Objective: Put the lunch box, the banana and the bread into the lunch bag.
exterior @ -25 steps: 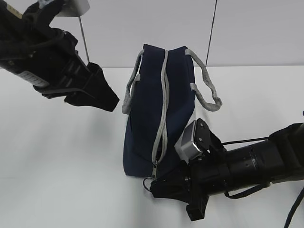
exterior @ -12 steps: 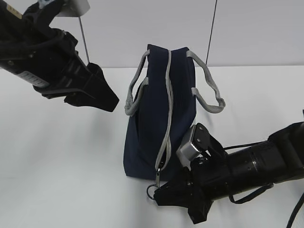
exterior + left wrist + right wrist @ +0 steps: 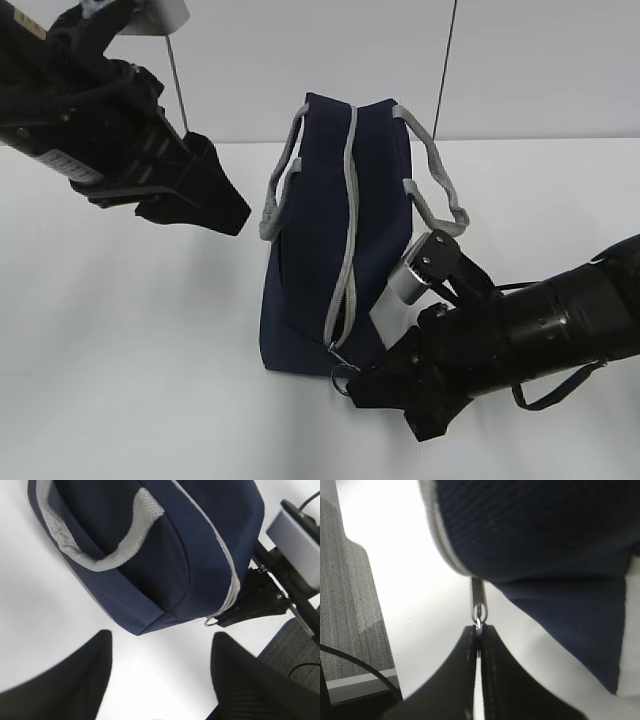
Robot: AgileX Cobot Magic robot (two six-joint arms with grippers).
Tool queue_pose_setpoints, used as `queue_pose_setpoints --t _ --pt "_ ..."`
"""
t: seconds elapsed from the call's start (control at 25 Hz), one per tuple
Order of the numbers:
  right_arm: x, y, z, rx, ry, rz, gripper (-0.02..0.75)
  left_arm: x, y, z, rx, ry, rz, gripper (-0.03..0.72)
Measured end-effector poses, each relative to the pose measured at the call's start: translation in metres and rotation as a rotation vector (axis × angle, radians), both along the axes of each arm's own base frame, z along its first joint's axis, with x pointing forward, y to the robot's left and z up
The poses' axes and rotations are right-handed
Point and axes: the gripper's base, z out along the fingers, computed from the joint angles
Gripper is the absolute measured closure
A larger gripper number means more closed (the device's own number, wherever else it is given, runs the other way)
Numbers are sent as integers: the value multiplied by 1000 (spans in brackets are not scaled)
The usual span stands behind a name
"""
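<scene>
navy fabric forms the lunch bag [image 3: 335, 240], which stands upright on the white table [image 3: 130, 330] with its grey zipper [image 3: 347, 220] running over the top and down the near end. the right gripper [image 3: 372, 384] sits low at that near end, just beside the bag's bottom corner, its fingers clenched on the metal ring pull [image 3: 345, 378]; the right wrist view shows the ring [image 3: 479, 613] pinched between the closed tips. the left gripper [image 3: 205, 200] hangs above the table to the left of the bag, apart from it, fingers spread and grasping nothing. grey webbing handles [image 3: 435, 190] droop on both sides of the bag.
</scene>
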Motion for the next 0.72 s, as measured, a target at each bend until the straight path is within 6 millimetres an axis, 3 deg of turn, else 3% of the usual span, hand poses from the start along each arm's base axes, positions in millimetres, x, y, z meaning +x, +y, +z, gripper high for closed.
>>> queue_pose_setpoints --t 0.36,0.72 --pt "-8 -3 7 -44 82 9 754 0 0 0 0 0 0 254" --pt "-11 -4 21 -32 55 5 754 0 0 0 0 0 0 254"
